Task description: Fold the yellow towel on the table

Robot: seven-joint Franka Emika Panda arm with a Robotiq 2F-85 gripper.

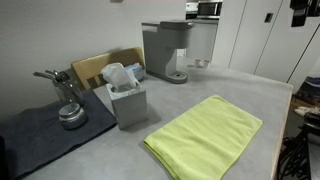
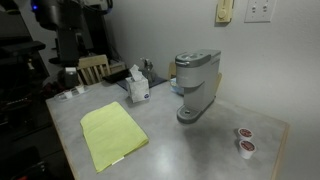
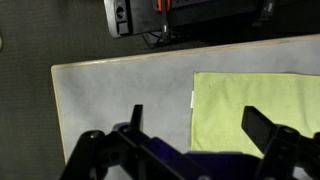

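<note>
While the claw point(image 3: 195, 120) hangs wide and empty above the worktop point(image 3: 110, 90), the yellow towel point(image 3: 262, 95) lies flat, seemingly already folded once.

**Robot body: visible parts**

- The gripper point(image 3: 198, 128) is a two-fingered unit, black throughout. In the wrist view, its lower housing has a faint violet-blue sheen.
- The fingers point(image 3: 262, 126) are flat and blocky, with square-cut tips.
- There are rounded knuckle links behind each finger.
- The arm point(image 2: 66, 35) is a dark, bulky silhouette in an exterior view, with a small blue light near its top. Finer detail is too dim to read.
</note>
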